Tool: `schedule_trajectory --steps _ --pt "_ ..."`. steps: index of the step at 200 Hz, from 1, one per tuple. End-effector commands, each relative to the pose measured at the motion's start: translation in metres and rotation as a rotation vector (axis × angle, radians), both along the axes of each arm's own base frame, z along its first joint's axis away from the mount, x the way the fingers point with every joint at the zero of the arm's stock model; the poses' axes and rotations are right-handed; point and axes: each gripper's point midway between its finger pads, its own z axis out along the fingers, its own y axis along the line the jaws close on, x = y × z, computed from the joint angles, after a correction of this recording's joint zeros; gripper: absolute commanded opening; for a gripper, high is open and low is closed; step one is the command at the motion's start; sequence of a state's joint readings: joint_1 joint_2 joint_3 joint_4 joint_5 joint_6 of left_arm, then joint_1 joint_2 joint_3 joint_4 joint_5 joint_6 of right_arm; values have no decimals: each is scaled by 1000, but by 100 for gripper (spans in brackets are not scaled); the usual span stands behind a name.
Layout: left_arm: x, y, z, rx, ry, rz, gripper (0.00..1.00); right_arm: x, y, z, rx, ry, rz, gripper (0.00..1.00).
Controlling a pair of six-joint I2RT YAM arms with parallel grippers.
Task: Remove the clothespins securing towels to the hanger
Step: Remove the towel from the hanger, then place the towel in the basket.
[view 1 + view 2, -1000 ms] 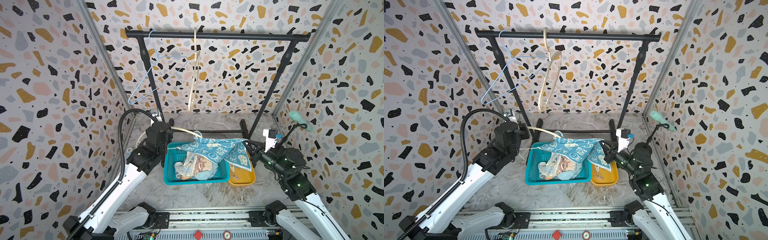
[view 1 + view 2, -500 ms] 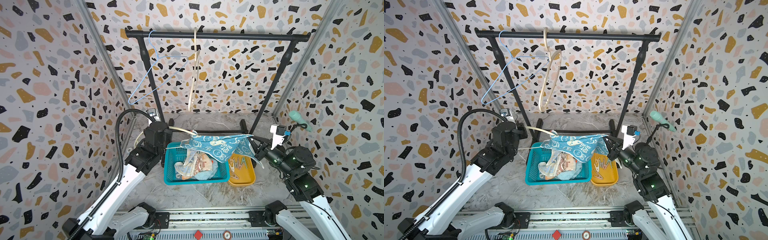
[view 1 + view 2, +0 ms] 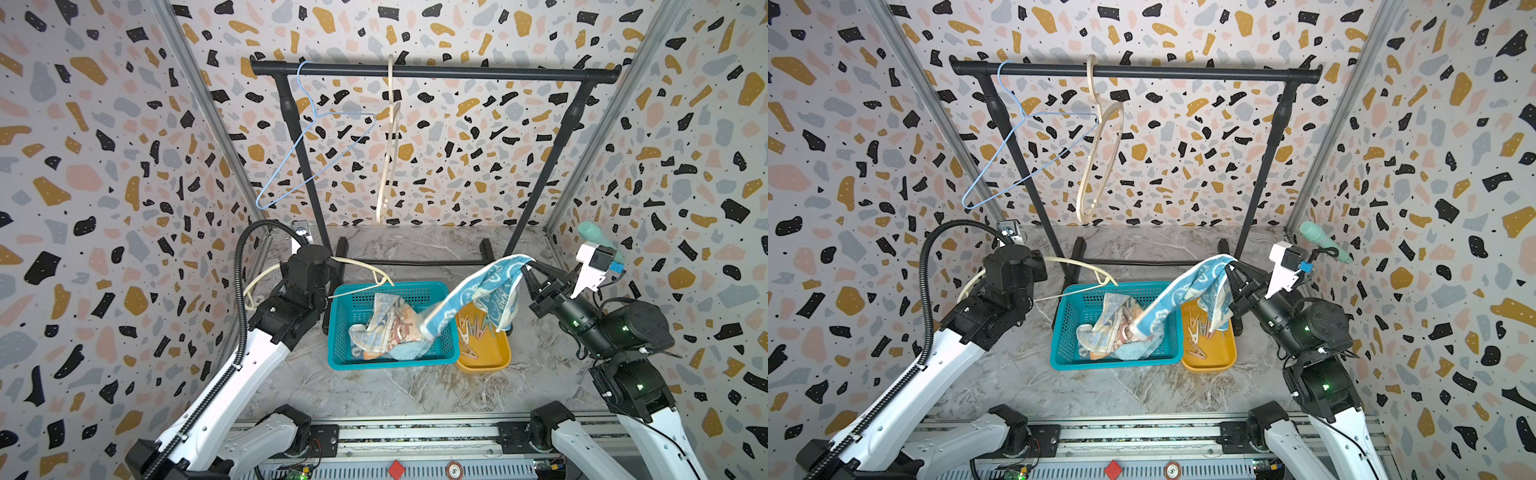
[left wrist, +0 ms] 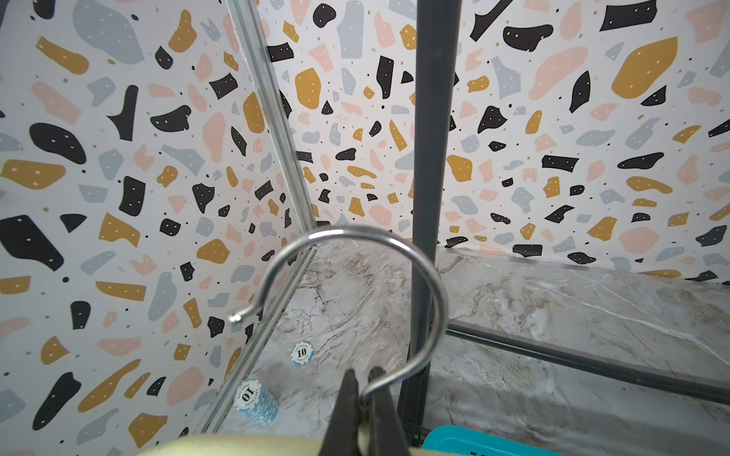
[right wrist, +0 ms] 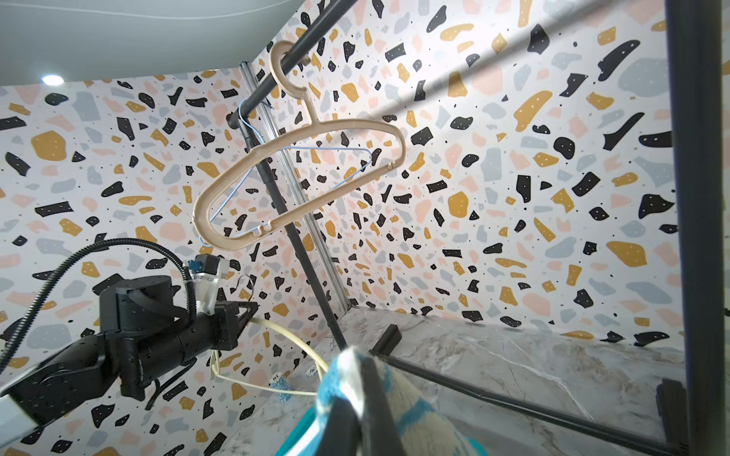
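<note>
We find the left gripper [image 4: 364,381] pinched tight on the neck of the chrome wire hook [image 4: 395,252] of a slim cream hanger [image 3: 361,266]. The hanger is held roughly level, with its far end over the back rim of the teal plastic mesh basket [image 3: 345,361].

The right gripper [image 3: 525,269] is clamped on one corner of the teal terry towel with white pattern [image 3: 478,291]. The cloth sags from there across the mustard-yellow tray [image 3: 494,361], and its blurred lower end reaches the basket's right rim.

In the basket we see a striped orange-grey towel [image 3: 384,328] crumpled over a pale blue towel [image 3: 405,352].

Small pale clothespins [image 3: 469,332] lie heaped in the tray; we cannot tell their colours.

From the black rail [image 3: 457,72] behind hang a blue wire hanger [image 3: 286,162] and a beige plastic hanger [image 5: 355,123].
</note>
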State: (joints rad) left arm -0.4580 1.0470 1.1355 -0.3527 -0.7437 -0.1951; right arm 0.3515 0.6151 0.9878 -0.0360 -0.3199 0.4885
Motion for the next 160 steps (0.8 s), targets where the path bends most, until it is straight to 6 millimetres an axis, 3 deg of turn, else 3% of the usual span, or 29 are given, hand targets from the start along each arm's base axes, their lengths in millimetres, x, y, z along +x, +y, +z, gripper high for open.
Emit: schedule_trajectory --steps 1,104,160 --pt "-6 6 15 -9 -53 14 0 -4 3 20 4 -52 29 0" --pt "-23 -20 55 -135 -153 -205 0 -5 21 36 -60 -97 120 0" --pt "-38 -24 81 -199 -235 -266 0 0 36 37 -60 -98 204 0"
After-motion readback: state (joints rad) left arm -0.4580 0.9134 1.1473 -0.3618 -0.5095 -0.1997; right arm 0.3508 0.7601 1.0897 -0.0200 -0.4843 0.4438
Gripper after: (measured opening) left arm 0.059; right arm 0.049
